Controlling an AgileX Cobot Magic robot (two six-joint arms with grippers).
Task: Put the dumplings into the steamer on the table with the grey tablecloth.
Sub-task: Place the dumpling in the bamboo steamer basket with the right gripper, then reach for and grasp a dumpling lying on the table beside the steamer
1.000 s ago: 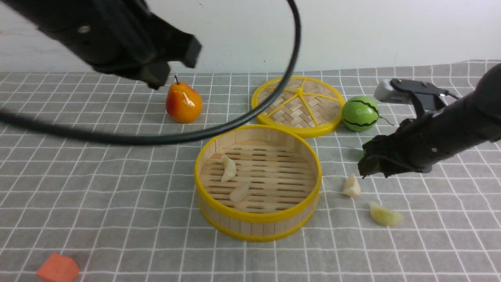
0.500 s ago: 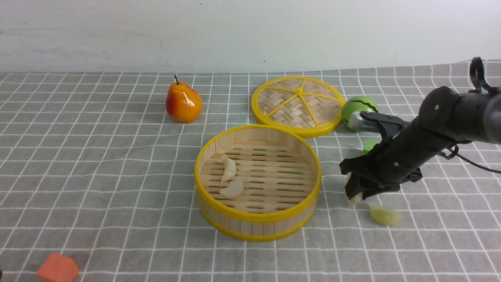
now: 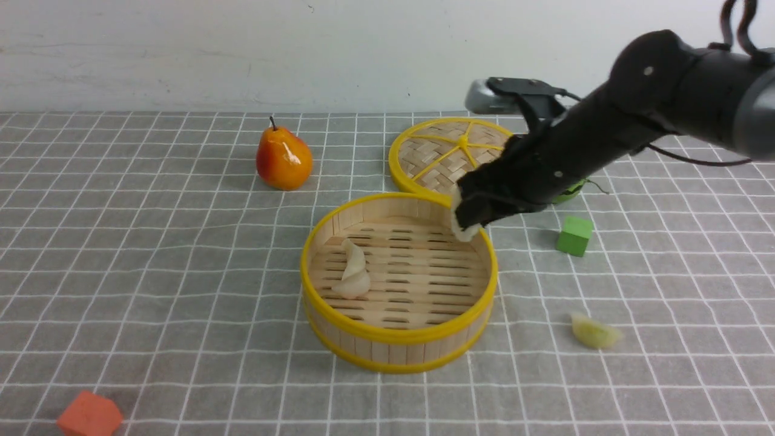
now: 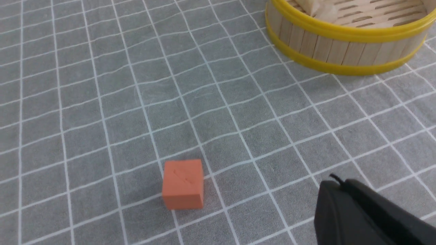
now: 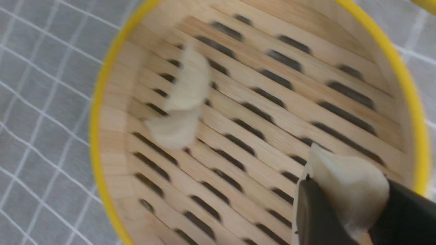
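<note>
Doing: you're carrying dumpling three; right jaws pinch a whitish dumpling [image 5: 354, 190] above the steamer's right far rim
Left jaws: pressed together
In steamer [image 3: 399, 334]: two whitish dumplings, touching, left part of the slat floor
Left to do: release the held one, then fetch the yellow-green dumpling [image 3: 596, 332], on the grey tablecloth [image 3: 200, 339], right of the steamer
Progress: about half placed, your third looks close
Steamer look: round, shallow, light bamboo, yellow rims, slotted floor, upright, mid-surface
Dumpling look: small crescents, pale, smooth; the held one has a pointed tip
</note>
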